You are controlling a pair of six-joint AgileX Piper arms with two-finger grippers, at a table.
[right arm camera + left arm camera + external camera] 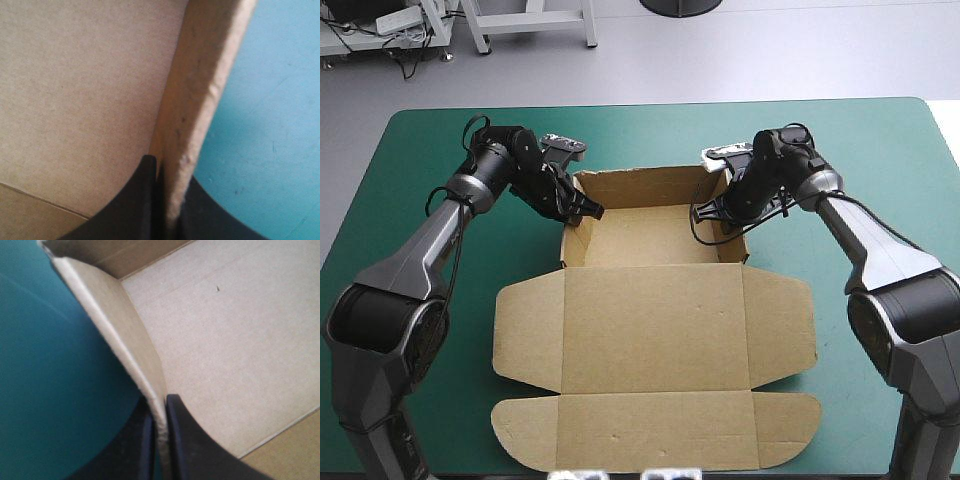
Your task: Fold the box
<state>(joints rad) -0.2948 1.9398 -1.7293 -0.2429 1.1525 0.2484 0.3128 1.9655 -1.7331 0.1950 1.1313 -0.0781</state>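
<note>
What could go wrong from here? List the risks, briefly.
1. Each grip is on a thin wall edge only: the left pincer on the left wall, the right pincer on the right wall. Either might slip off.
2. Uneven pulls could twist or tear the box.
3. The lid lies flat, so nothing seems to brace the walls yet.

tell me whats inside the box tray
Only its bare brown floor shows in the box; one finger of the left gripper and one of the right gripper reach inside, pinching the side walls. The floor under the grippers is hidden.
</note>
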